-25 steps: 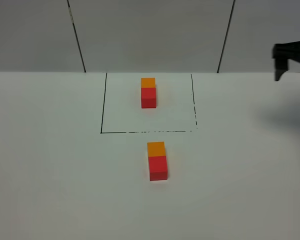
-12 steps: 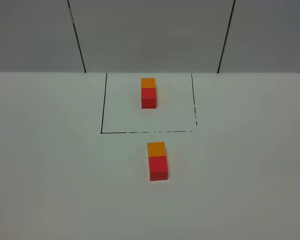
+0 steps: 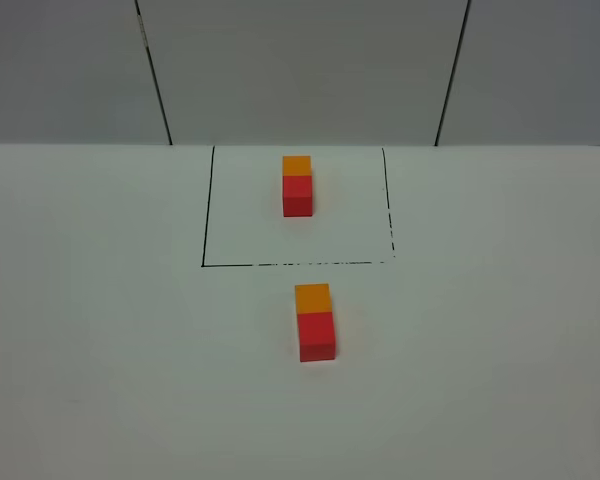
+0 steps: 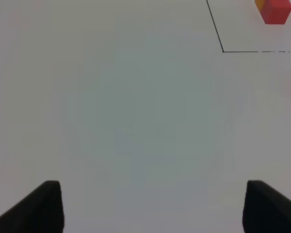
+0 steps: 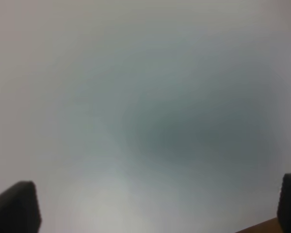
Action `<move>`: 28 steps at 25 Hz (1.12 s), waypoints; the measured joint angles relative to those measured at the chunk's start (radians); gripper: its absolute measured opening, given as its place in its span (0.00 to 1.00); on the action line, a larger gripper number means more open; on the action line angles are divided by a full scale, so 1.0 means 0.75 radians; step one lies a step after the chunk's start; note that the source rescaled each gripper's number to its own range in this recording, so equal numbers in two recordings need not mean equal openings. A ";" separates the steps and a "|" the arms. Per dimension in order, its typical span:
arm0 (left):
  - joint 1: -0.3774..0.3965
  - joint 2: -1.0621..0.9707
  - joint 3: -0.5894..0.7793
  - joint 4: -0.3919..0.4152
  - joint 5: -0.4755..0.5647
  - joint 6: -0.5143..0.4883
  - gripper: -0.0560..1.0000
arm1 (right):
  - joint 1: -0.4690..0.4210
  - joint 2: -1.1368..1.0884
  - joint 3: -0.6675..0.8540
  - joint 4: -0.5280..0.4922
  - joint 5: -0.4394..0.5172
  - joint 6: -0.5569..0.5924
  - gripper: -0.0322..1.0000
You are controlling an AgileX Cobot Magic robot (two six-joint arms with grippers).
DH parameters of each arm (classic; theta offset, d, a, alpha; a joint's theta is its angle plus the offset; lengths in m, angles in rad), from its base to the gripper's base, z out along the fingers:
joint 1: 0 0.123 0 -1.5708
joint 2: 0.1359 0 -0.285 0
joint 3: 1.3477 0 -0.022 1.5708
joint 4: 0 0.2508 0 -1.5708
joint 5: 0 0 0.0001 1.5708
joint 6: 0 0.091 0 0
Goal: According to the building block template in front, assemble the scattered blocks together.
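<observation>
The building block template is an orange cube joined to a red cube inside a thin black rectangle outline at the back of the table. In front of the outline the scattered blocks sit touching: an orange cube behind a red cube. Neither arm shows in the exterior high view. In the left wrist view my left gripper is open over bare table, with the template's red cube far off. My right gripper is open over a blurred white surface, with no block in its view.
The white table ends at a grey panelled wall behind the template. The outline's corner shows in the left wrist view. A brown edge shows near one right fingertip.
The right arm, seen one second ago at the exterior high view's upper right edge, has left that view. The blocks have not moved.
</observation>
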 joint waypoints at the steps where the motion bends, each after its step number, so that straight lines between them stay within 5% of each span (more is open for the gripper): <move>1: 0.000 0.000 0.000 0.000 0.000 0.000 0.73 | 0.020 -0.045 0.026 -0.009 0.002 0.000 0.97; 14: 0.000 0.000 0.000 0.000 0.000 0.000 0.73 | 0.087 -0.613 0.318 -0.037 -0.024 -0.028 0.89; 28: 0.000 0.000 0.000 0.000 0.000 0.000 0.73 | 0.087 -0.889 0.369 0.006 -0.021 -0.164 0.77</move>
